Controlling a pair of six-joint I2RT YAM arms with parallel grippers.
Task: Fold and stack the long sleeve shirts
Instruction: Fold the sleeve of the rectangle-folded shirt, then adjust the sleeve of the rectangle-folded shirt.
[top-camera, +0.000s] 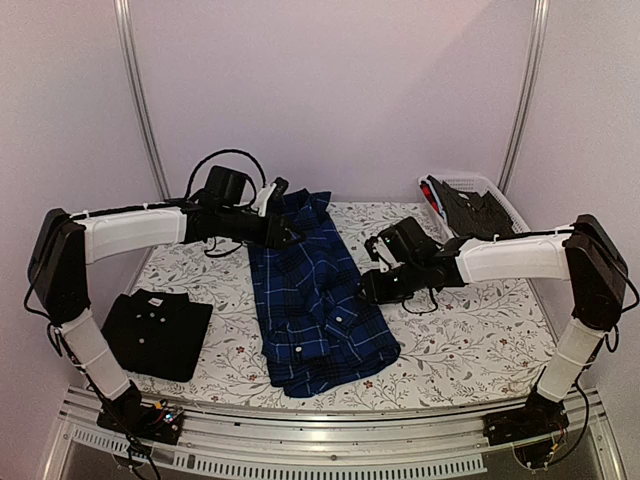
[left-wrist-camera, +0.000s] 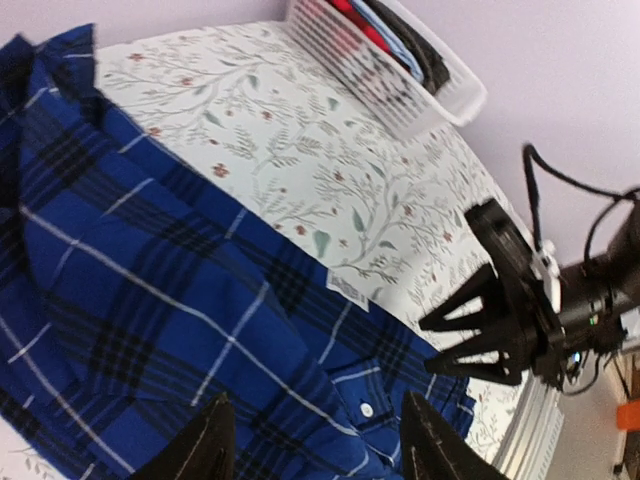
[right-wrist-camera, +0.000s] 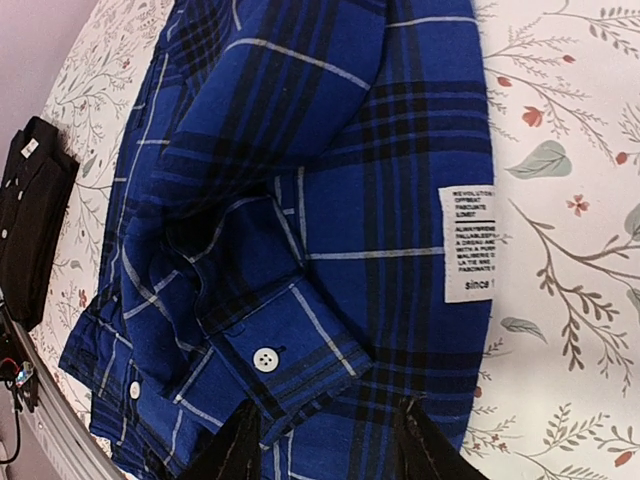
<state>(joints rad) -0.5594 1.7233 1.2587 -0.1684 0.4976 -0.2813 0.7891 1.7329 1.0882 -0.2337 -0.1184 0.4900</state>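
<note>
1. The blue plaid shirt (top-camera: 320, 300) lies lengthwise down the middle of the table (top-camera: 470, 330), narrowed to a long strip; a sleeve is folded in over the body with its buttoned cuff (right-wrist-camera: 265, 350) on top, which keeps loose cloth inside the outline
2. The left gripper (left-wrist-camera: 315, 402) hovers over the far end of the plaid shirt; its fingers stand apart with nothing between them, only cloth below
3. The right gripper (right-wrist-camera: 332, 405) hangs above the shirt's right side, near the white care label (right-wrist-camera: 468, 243); its fingers are likewise spread and hold nothing
4. The black shirt (top-camera: 155, 330) rests near the left front corner, well apart from the plaid one, already a compact rectangle; it looks like the base of the stack
5. The white basket (left-wrist-camera: 400, 95) sits at the far right corner with other clothes in it, away from the folding area
6. The lengthwise folds seem done; a crosswise fold probably comes next, and the tucked sleeve could slip out when the cloth is lifted
</note>
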